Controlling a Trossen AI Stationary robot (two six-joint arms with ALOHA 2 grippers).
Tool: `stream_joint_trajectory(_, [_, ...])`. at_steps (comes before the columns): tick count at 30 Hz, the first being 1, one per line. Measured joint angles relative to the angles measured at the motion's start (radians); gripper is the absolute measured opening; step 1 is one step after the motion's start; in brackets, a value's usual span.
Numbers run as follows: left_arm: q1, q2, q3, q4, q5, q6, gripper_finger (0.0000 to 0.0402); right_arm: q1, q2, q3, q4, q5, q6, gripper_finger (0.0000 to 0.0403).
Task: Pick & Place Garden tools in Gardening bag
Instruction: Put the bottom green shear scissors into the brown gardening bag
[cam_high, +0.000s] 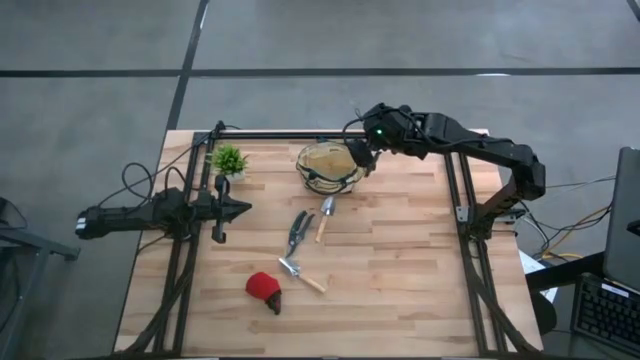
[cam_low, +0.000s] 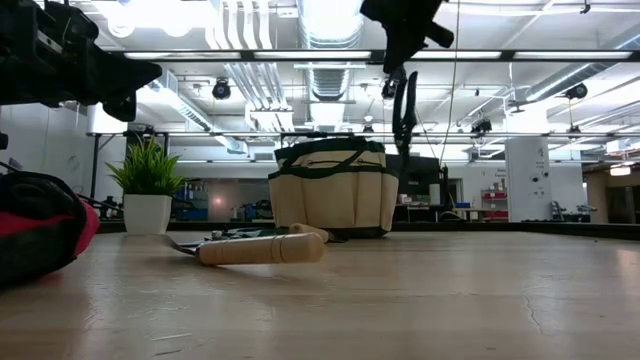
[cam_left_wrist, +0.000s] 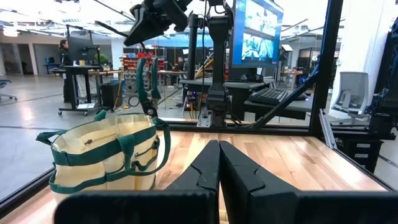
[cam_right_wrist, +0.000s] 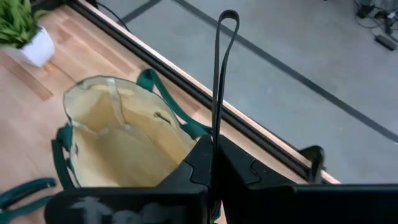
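**High view.** Gardening bag (cam_high: 330, 167): round, tan, dark trim, mouth open upward, at far-centre of table (cam_high: 400, 290). R gripper (cam_high: 362, 155) is above bag's right rim. L gripper (cam_high: 238, 208) is clenched on nothing, over table's left part, well apart from bag. Lying loose on the wood are 4 tools:
- 1 pruner (cam_high: 298, 230)
- 1 trowel (cam_high: 325, 218) just beside it, blade end near bag
- 1 second trowel (cam_high: 300, 273) nearer the front
- 1 red item (cam_high: 264, 288), dark-tipped

There is 1 potted plant (cam_high: 229, 160), left of bag.

**Low view.** Bag (cam_low: 330, 200) stands upright, w/ pockets round its side and handles arching over the top. R gripper (cam_low: 402, 55) is clamped on held pruner (cam_low: 404, 105), which hangs vertical above bag's right edge, clear of the fabric. Second trowel's wooden handle (cam_low: 260, 248) lies in front, red item (cam_low: 40, 235) at left edge. Plant (cam_low: 147, 185) sits left of bag.

**L wrist view.** L gripper (cam_left_wrist: 219, 168) has fingers pressed together, empty. Bag (cam_left_wrist: 106, 155) has green straps. Held pruner (cam_left_wrist: 146, 84) dangles from R gripper (cam_left_wrist: 155, 18), over the bag's opening.

**R wrist view.** R gripper (cam_right_wrist: 214, 158) is tight on held pruner (cam_right_wrist: 219, 74), one thin handle loop showing. Bag (cam_right_wrist: 118, 137) is below, w/ pale interior; contents cannot be told. Plant (cam_right_wrist: 22, 28) is beyond.

Total pruners seen: 2 (1 lying, 1 gripped).
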Motion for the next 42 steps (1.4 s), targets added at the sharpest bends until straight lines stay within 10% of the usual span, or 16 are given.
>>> stream_joint_trajectory(19, [0.0, 0.0, 0.0, 0.0, 0.0, 0.0, 0.001, 0.032, 0.0, 0.038, 0.18, -0.171, -0.043, 0.0008])
stream_joint_trajectory(42, [0.0, 0.0, 0.0, 0.0, 0.0, 0.0, 0.001, 0.077, 0.002, 0.124, 0.059, -0.045, -0.022, 0.0008])
